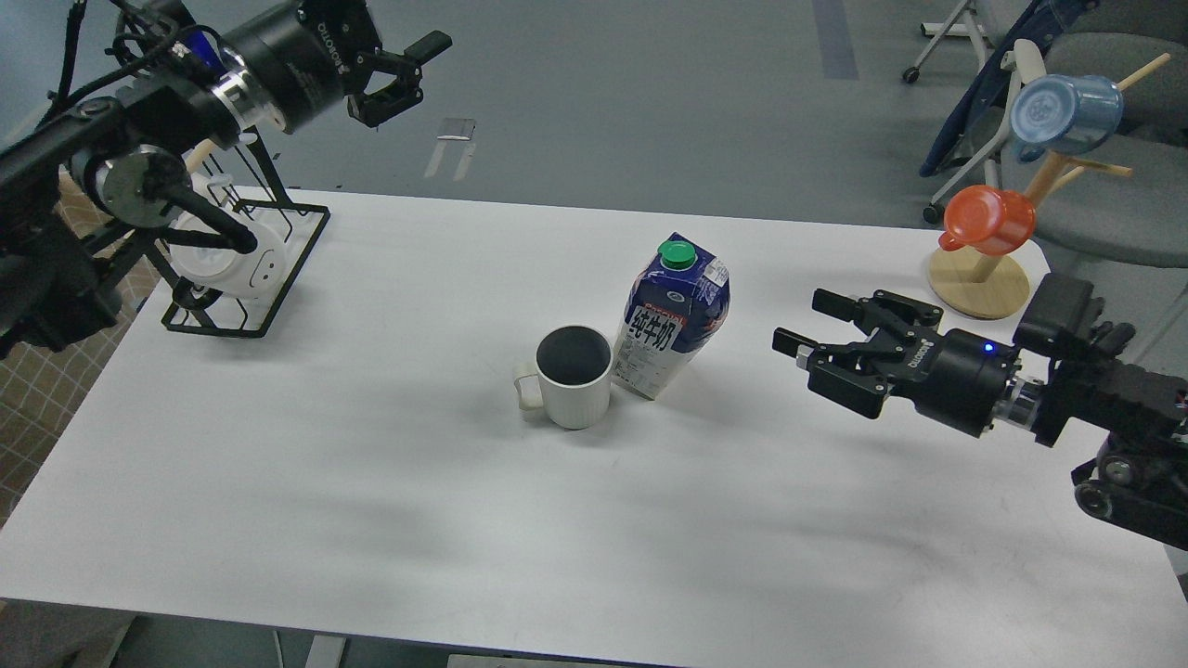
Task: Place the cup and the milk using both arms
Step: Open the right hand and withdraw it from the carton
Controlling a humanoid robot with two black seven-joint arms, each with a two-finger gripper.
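Observation:
The cup, a white ribbed mug with a dark inside and its handle to the left, stands upright at the middle of the white table. The milk, a blue and white carton with a green cap, stands upright right beside it, touching or almost touching. My right gripper is open and empty, well to the right of the carton, above the table. My left gripper is open and empty, raised high beyond the table's far left edge.
A black wire rack holding a white plate stands at the far left. A wooden cup tree at the far right corner carries an orange plastic cup and a blue plastic cup. Chairs stand behind it.

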